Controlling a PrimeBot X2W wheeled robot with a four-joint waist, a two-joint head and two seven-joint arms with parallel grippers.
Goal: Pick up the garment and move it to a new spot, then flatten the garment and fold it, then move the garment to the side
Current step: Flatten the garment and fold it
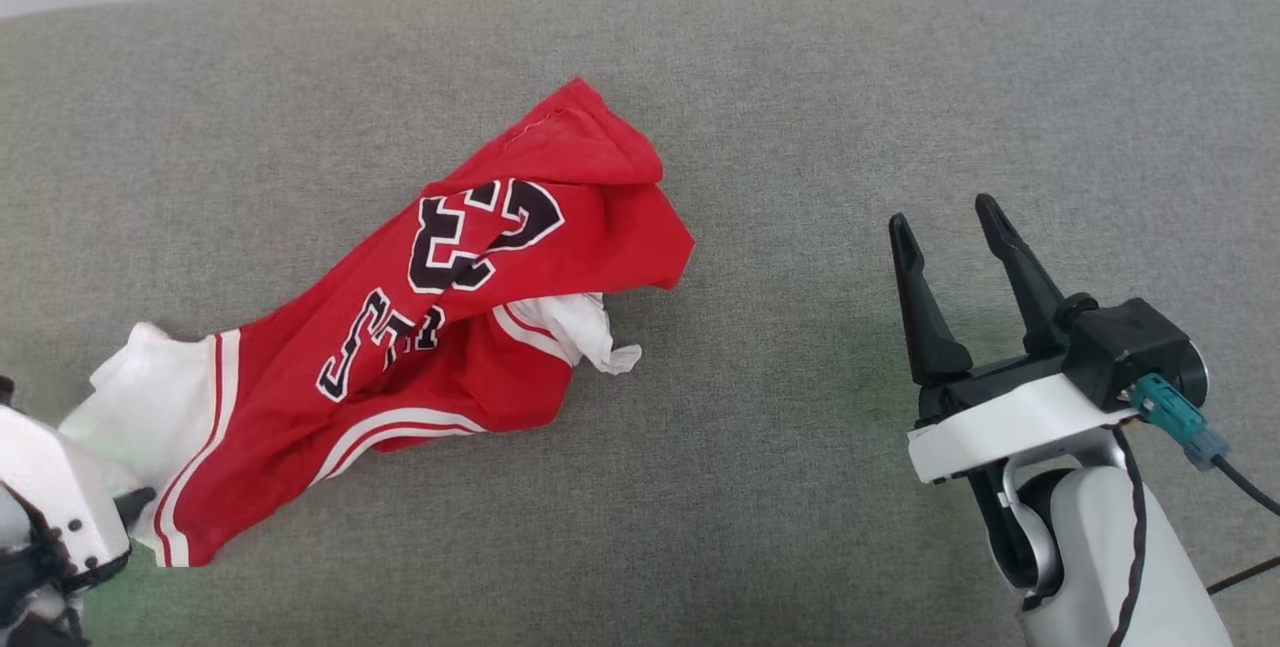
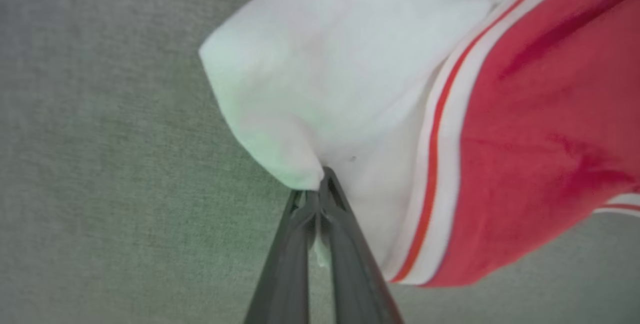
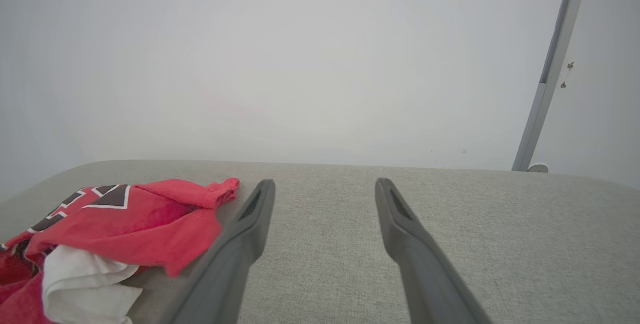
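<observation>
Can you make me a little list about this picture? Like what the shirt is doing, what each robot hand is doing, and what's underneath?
clothing: red jersey shirt with white sleeves and black lettering, crumpled, not folded
underneath: grey fabric cushion
left gripper: shut, pinching the edge of a white sleeve
right gripper: open, empty, off to the shirt's right, not touching it

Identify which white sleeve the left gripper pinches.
The sleeve at the garment's lower-left end in the head view; the other sleeve, crumpled mid-garment, lies free.
</observation>
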